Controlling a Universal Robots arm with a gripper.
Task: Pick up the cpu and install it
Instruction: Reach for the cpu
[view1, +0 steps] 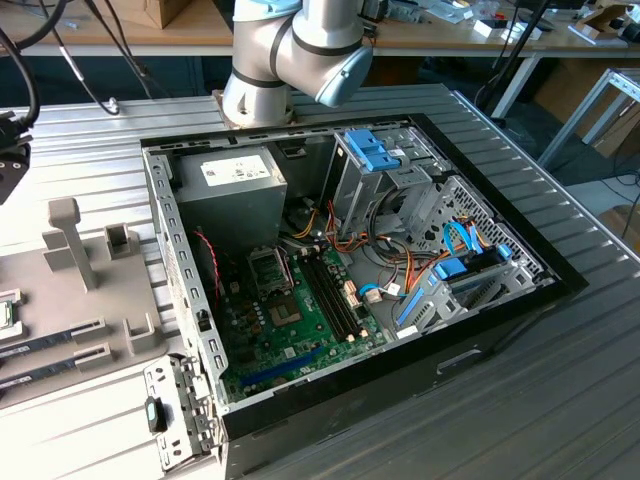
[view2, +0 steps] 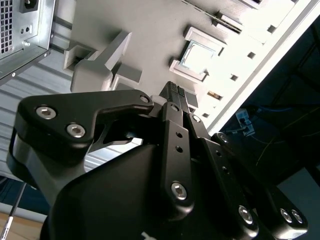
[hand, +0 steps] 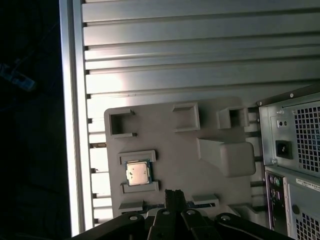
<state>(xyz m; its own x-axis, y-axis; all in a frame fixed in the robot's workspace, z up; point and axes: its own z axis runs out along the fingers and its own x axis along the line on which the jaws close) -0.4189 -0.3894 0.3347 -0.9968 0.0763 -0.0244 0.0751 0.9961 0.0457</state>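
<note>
Your black end effector (hand: 173, 193) hung pinched closed and empty near the cpu (hand: 137, 173), a shiny square chip in the matte grey tray (hand: 165, 135) on the ribbed desk (hand: 200, 60).

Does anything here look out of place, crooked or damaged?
Nothing stands out. The cpu lies flat and square between the brackets of the grey tray, and the gripper hovers near it, not touching.

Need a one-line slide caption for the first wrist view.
Gripper hovers above the grey tray, near the cpu seated in its holder, not yet picked up.
</note>
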